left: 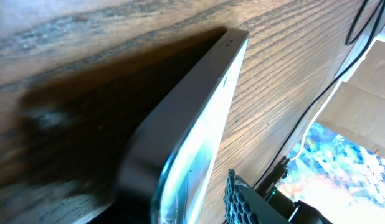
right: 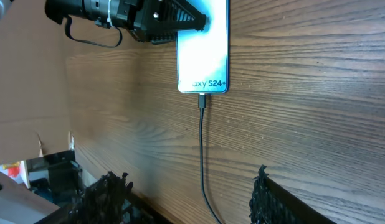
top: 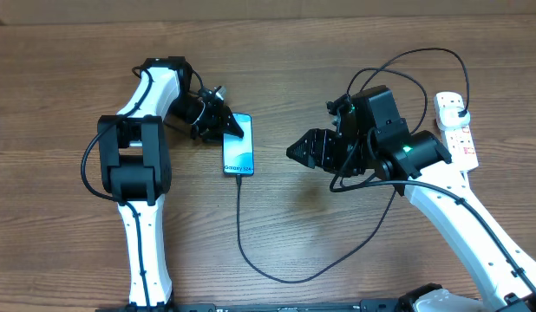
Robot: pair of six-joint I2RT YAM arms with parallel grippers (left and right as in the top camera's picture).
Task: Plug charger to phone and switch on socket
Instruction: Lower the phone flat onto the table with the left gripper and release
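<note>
We see the slim blue-screened smartphone point(top: 238, 149) lying tilted on the brown wood-grain bench point(top: 320, 61), left of centre. The thin black charger cable point(top: 240, 221) is plugged into its lower edge and loops across the bench toward the right arm point(top: 476, 217), which covers part of its run. Left gripper point(top: 233, 128) sits over the phone's top-left corner; its jaws are part open. Right gripper point(top: 296, 150) hovers just right of the phone, wide and empty. White oblong power strip point(top: 460, 143) lies far right with a white plug point(top: 460, 110) in it.
</note>
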